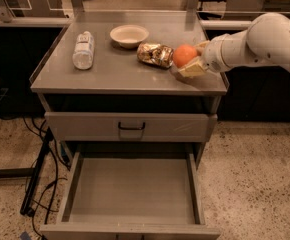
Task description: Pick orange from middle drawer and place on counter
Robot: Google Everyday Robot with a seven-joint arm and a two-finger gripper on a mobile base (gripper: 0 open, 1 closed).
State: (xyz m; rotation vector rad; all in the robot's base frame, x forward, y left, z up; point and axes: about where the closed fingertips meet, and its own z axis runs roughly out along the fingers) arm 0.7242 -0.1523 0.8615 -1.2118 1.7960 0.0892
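Observation:
The orange [184, 55] is at the right side of the counter [120, 74], right beside the foil snack bag [155, 54]. My gripper [189, 59] reaches in from the right on the white arm, with one finger above the orange and one below it. It is opening, with the orange at or just above the counter surface; I cannot tell whether the fruit touches the counter. The middle drawer [132, 191] is pulled out wide below, and its floor is bare.
A white bowl [129, 35] stands at the back middle of the counter and a clear plastic bottle [84, 49] lies at the left. The top drawer front [131, 126] with a black handle is shut. Cables [40, 184] hang at the cabinet's left.

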